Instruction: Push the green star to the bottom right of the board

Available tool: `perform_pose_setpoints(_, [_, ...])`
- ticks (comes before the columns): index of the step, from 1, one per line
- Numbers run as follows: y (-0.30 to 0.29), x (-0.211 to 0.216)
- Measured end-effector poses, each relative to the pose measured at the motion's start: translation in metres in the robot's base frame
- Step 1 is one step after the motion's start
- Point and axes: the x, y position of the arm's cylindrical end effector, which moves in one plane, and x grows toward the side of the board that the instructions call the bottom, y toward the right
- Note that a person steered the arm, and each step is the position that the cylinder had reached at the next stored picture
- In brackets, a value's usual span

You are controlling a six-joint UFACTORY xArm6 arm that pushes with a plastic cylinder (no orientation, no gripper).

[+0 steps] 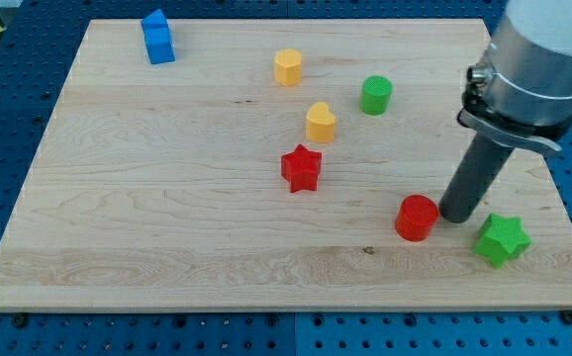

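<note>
Position of my tip (458, 217): on the board (167, 198), right half, near side, between the red cylinder (417, 218) and the green star (502, 239). The tip is a bare rod end with nothing to open or close, and it holds nothing. It stands just beside the red cylinder, possibly touching it; contact cannot be confirmed. A narrow gap appears to separate it from the star.

Location of the green star: near the board's near right corner, just inside the right edge and a little back from the near edge. It lies to the right of the tip and slightly nearer.

Governing relation: the star sits right and near of the tip, and the target corner lies in roughly that same direction beyond the star. Judgement: a short push along that line should seat the star in the corner. Little board remains past the star, so an overlong push risks sliding it off the edge.

Other blocks: red star (302, 167) mid-board, yellow heart (321, 122), yellow block (288, 67), green cylinder (375, 95) and blue block (156, 37) at the far left. All lie well apart from the push line.
</note>
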Motion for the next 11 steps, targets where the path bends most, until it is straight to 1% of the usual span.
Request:
perform_pose_setpoints(1, [-0.007, 0.001])
perform_pose_setpoints(3, [-0.007, 0.036])
perform_pose_setpoints(4, [-0.007, 0.036])
perform_pose_setpoints(9, [0.045, 0.036])
perform_pose_setpoints(10, [0.046, 0.036])
perform_pose_setpoints(11, [0.035, 0.017])
